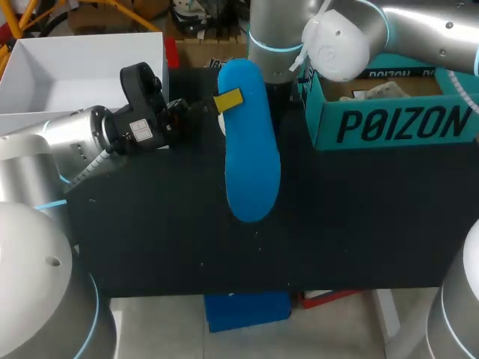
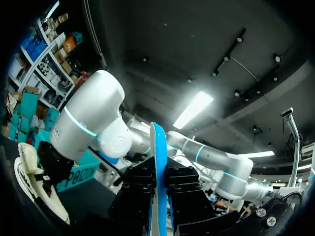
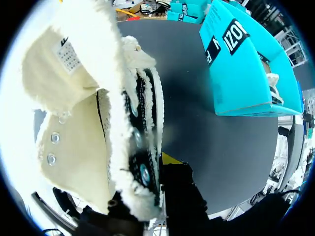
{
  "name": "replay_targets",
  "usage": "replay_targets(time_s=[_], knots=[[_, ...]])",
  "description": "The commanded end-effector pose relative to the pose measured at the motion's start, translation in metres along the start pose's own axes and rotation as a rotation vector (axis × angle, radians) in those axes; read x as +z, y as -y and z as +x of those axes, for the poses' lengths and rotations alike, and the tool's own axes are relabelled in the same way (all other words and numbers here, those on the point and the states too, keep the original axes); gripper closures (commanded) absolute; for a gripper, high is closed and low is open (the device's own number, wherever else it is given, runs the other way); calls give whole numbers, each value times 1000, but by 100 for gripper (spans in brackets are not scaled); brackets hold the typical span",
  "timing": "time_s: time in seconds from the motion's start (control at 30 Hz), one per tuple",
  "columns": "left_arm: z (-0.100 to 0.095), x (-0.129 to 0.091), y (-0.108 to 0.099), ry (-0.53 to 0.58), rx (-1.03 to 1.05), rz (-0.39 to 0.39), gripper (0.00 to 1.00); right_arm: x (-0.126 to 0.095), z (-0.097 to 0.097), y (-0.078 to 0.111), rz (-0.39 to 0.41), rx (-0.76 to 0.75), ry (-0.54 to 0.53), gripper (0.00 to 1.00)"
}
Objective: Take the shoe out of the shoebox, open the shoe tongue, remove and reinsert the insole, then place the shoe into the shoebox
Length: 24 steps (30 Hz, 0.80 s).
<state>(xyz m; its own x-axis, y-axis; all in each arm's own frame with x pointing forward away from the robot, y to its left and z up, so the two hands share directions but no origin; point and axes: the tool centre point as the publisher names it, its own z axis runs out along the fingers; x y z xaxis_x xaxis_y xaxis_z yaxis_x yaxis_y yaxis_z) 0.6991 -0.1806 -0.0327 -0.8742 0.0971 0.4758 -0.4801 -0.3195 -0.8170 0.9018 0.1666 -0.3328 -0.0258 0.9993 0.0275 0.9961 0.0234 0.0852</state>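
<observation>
My left gripper (image 1: 224, 101) is shut on a blue insole (image 1: 251, 142) and holds it up over the black table, its long side toward the head camera. In the left wrist view the insole (image 2: 158, 162) stands edge-on between the black fingers (image 2: 135, 196). My right arm (image 1: 337, 37) comes in from the far right, and its gripper is hidden behind the insole. In the right wrist view that gripper (image 3: 165, 167) is shut on the eyelet edge of a cream canvas shoe (image 3: 83, 98) with frayed trim. The shoe (image 2: 29, 177) also shows beside the left gripper. The teal shoebox (image 1: 389, 120) stands open at the right.
A white box lid (image 1: 75, 63) lies at the far left corner of the black table (image 1: 359, 224). The teal shoebox (image 3: 246, 59) holds crumpled paper. A blue object (image 1: 247, 310) sits below the table's near edge.
</observation>
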Motion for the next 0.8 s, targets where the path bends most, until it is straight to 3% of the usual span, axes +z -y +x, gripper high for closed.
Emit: replay_targets(time_s=[0.03,0.33,0.8], knots=[[1,0,-1,3,2,2,100,14,9,8,-91,61,51,100],[1,0,-1,3,2,2,100,38,10,11,-95,70,124,100],[1,0,-1,3,2,2,100,65,9,12,-84,121,129,100]])
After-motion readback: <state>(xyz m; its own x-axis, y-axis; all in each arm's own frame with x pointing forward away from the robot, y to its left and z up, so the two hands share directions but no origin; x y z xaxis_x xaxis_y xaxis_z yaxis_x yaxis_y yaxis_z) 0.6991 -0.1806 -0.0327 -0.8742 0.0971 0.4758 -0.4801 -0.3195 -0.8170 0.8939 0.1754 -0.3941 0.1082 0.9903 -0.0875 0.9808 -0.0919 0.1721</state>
